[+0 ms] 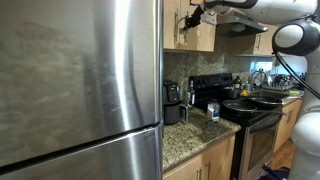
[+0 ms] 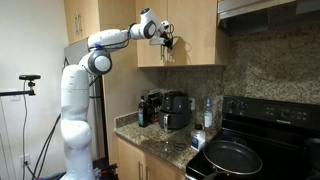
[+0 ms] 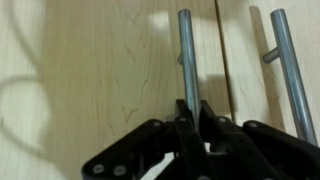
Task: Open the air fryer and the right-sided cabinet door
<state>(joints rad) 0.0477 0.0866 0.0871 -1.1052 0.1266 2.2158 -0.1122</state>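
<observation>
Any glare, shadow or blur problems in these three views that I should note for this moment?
In an exterior view, the refrigerator fills the left half with smeared reflections. In an exterior view, light is even, but the air fryer is a dark, detail-poor shape. Wrist view: soft focus, curved shadows across the wooden door, the gripper shut on a bar handle, in dark silhouette.

Second handle [image 3: 285, 70] beside gripped handle [image 3: 186, 50] (narrow gap).

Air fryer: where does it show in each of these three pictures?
In an exterior view: air fryer mid-frame, just right of the fridge.
In an exterior view: mid-frame, below the cabinets.
Wrist view: not in it.
Landmark: the stove stands right of it in both exterior views.
</observation>
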